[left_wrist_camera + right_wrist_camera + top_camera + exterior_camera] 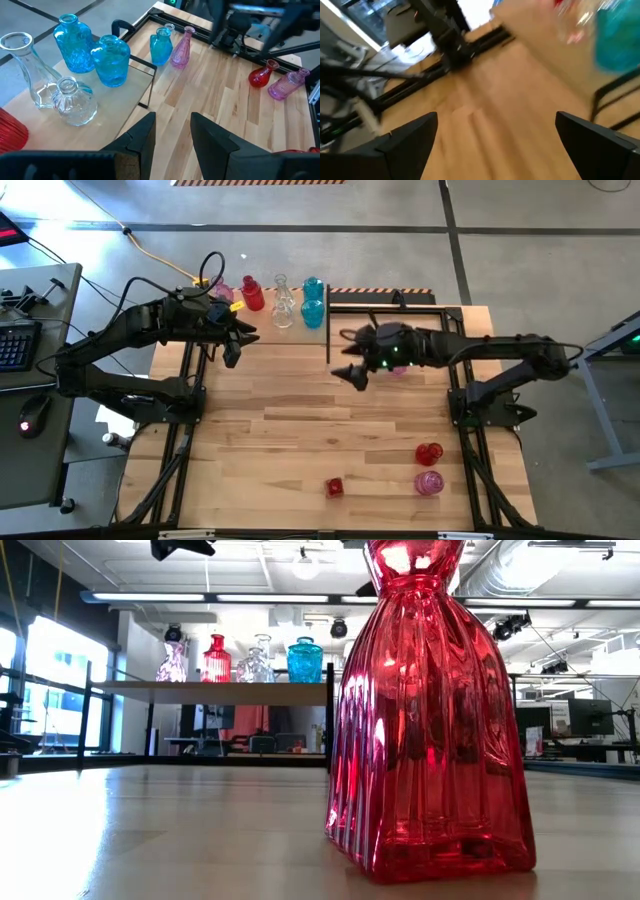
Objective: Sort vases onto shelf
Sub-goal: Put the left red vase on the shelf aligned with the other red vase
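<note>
Overhead, left gripper [232, 352] – empty, right gripper [350, 372] agape

The left arm reaches in from the left side, and its gripper [232, 345] holds nothing, fingers a little apart. The right arm reaches toward the middle, its gripper [352, 370] fingers spread wide, empty.

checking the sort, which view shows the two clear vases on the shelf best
The left wrist view: both clear vases sit close and unblocked. The high view shows them small from above, the low view far off on the shelf, the right wrist only blur.
</note>
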Available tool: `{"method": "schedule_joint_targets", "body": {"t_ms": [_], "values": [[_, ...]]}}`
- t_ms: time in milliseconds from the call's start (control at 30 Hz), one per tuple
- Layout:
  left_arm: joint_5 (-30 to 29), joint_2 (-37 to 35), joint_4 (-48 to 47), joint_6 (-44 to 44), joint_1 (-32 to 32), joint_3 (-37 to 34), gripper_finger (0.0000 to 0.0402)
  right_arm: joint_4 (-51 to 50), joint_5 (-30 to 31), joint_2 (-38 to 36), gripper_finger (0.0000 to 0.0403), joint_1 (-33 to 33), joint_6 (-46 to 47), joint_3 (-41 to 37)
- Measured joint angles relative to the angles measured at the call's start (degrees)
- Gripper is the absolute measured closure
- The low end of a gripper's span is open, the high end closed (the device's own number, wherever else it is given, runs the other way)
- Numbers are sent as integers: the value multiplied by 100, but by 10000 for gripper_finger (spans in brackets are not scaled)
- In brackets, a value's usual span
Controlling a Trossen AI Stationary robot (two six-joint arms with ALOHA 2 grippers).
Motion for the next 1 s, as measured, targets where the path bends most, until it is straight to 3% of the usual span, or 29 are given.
{"method": "schedule_joint_targets", "body": {"t_ms": [467,1000], "values": [[0,0,3,-1,0,0,289,-368,-56,499,11,1454,2686,0],[1,-1,2,-1,-1,0,289,1017,41,1450,11,2872,4631,0]]}}
